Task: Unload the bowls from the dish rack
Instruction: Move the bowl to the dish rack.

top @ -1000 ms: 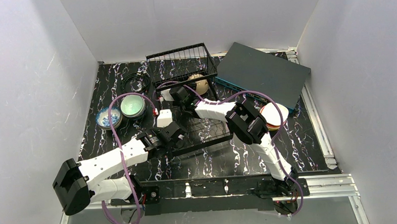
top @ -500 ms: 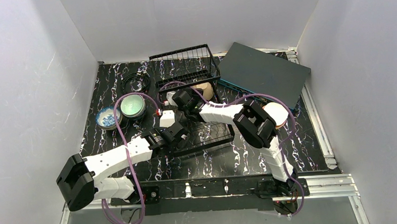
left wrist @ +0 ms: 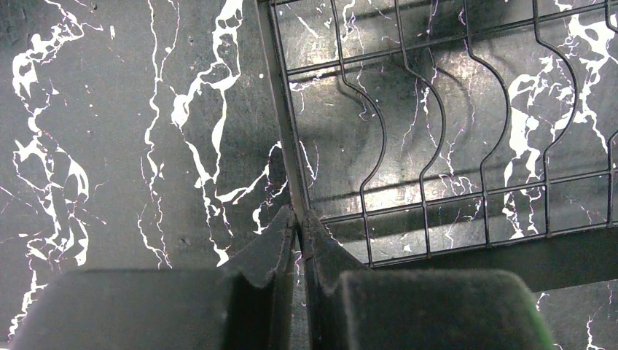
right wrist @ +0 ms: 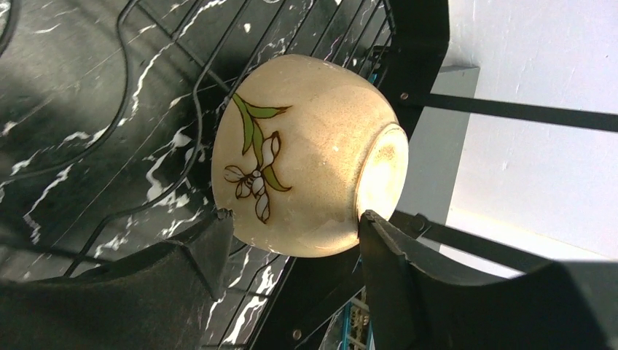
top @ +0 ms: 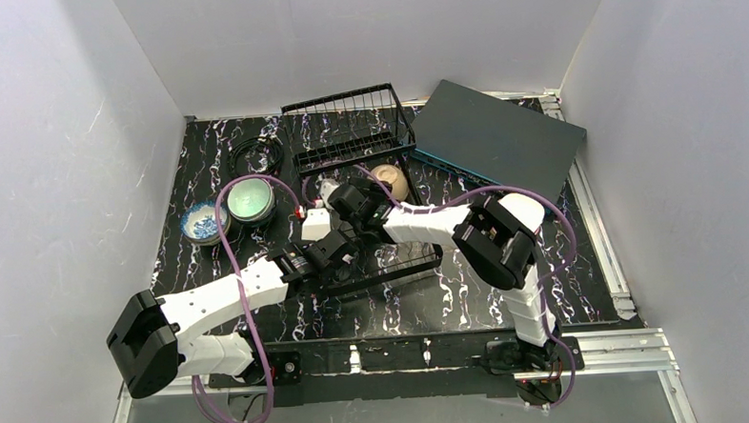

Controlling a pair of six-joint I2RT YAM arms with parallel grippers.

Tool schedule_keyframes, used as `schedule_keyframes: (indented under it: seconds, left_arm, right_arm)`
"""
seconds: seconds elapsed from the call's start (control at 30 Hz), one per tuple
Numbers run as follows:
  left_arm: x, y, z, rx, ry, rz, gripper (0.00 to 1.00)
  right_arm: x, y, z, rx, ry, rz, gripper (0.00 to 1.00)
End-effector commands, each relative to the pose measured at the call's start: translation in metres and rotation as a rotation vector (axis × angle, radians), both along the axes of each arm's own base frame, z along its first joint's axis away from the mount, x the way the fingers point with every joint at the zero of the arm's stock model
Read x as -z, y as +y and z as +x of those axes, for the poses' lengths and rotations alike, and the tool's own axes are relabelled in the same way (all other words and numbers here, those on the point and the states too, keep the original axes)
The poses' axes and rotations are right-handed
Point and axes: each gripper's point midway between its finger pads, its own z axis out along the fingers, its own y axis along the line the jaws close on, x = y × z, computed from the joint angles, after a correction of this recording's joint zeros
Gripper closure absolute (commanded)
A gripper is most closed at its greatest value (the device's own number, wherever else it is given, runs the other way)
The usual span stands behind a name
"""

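The black wire dish rack stands mid-table, its basket tier at the far end. A beige bowl with a painted flower lies on its side at the rack's right edge, just in front of the tier. My right gripper spans it; in the right wrist view both fingertips touch the bowl, with the gripper mostly open around it. My left gripper is shut on the rack's near-left rim wire, with its fingers pinched together. A blue-and-white bowl and a pale green bowl sit on the table at left.
A flat dark grey-teal box lies at the back right, close to the rack. A coil of black cable lies at the back left. White walls close in the table on three sides. The right arm's elbow hangs over the table's right part.
My right gripper and the beige bowl moved nearer and rightward, out from under the basket tier. The rack shifted slightly right. My left gripper stayed clamped on the rim.
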Motion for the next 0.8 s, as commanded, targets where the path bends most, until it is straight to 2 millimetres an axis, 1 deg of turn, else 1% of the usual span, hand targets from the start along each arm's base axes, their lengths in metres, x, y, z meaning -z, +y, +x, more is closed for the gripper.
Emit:
schedule_keyframes:
  seconds: [0.0, 0.17, 0.3, 0.47, 0.7, 0.77]
  left_arm:
    - [-0.001, 0.0, 0.0, 0.014, -0.017, 0.011, 1.0]
    - [-0.003, -0.001, 0.002, 0.015, -0.029, 0.001, 1.0]
    - [-0.004, -0.003, 0.004, 0.02, -0.039, -0.011, 1.0]
    - [-0.007, -0.01, 0.005, 0.032, -0.046, -0.045, 1.0]
    - [-0.007, -0.022, 0.003, 0.051, -0.042, -0.12, 1.0]
    - [-0.005, -0.026, 0.002, 0.056, -0.036, -0.142, 0.99]
  right_arm:
    - [0.039, -0.011, -0.043, 0.0, 0.165, -0.009, 0.29]
    - [0.034, -0.018, -0.061, 0.014, 0.175, -0.011, 0.28]
    - [0.03, -0.023, -0.076, 0.035, 0.201, 0.019, 0.28]
    - [0.021, -0.026, -0.094, 0.04, 0.222, 0.04, 0.28]
    - [-0.011, -0.025, -0.107, 0.054, 0.246, 0.152, 0.27]
    - [-0.025, -0.025, -0.11, 0.059, 0.242, 0.213, 0.25]
